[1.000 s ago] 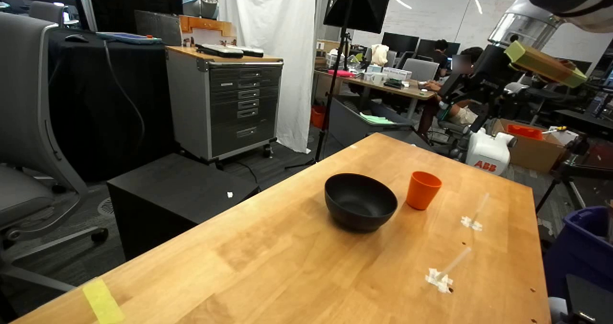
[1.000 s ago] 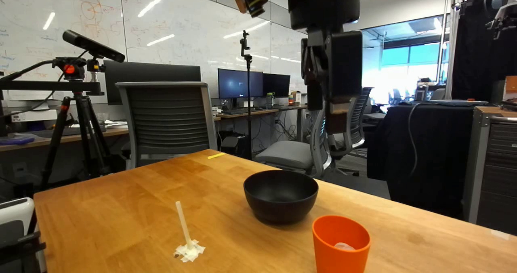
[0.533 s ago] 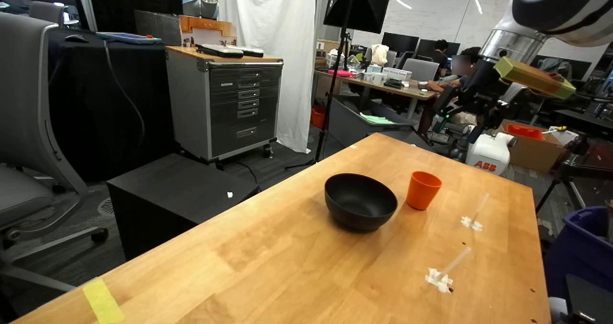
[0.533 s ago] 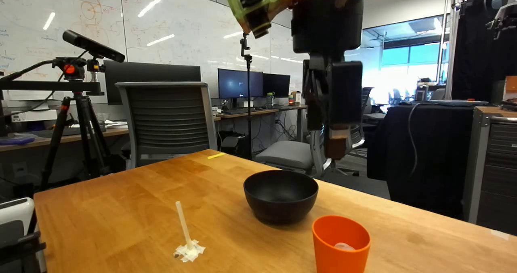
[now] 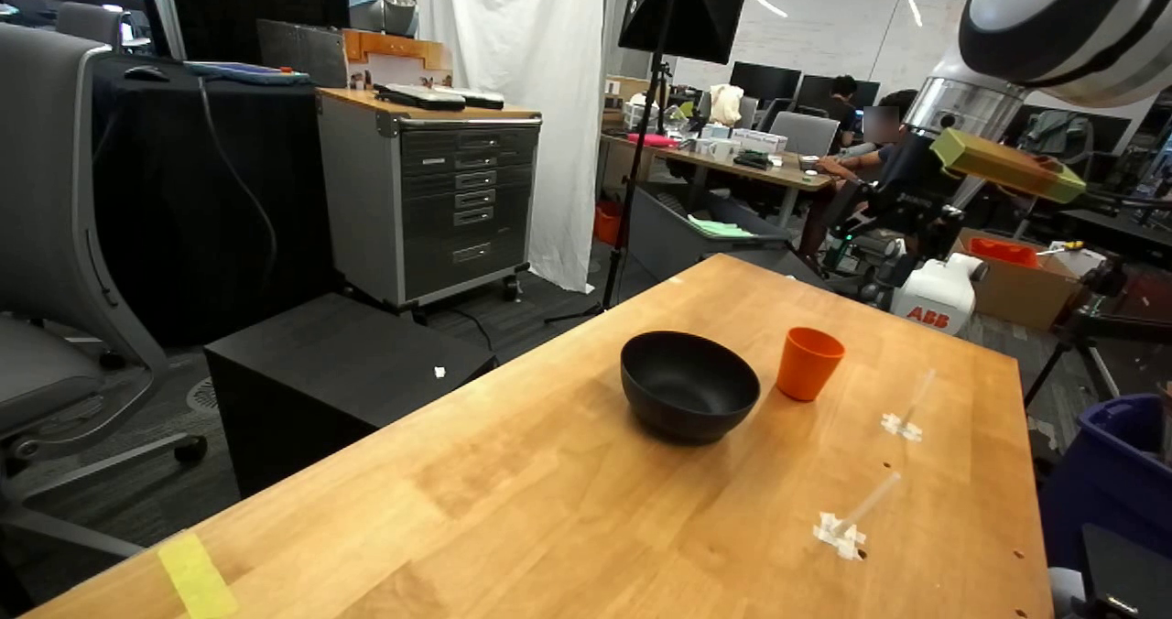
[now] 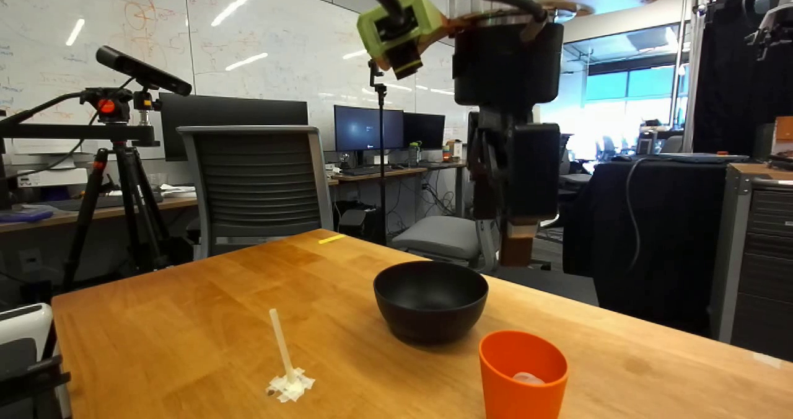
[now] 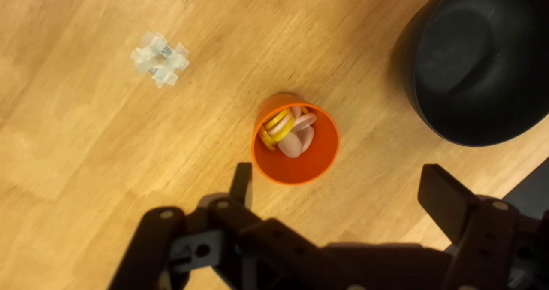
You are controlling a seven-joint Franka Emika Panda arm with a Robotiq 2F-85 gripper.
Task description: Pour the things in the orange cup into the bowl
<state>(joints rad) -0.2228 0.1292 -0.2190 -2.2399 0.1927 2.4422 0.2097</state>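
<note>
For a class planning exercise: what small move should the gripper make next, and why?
Probably lower the open gripper toward the orange cup, fingers either side: the gripper hangs above, while the cup stands upright, ungripped, on the table, with discs inside.

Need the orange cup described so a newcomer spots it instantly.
Start at the wooden table; a round black bowl stands on it. Beside that bowl, with a gap between them, stands an upright, slightly tapered cup. Its bright orange colour, narrower shape and the yellow and pale pink discs inside set it apart from the bowl.
</note>
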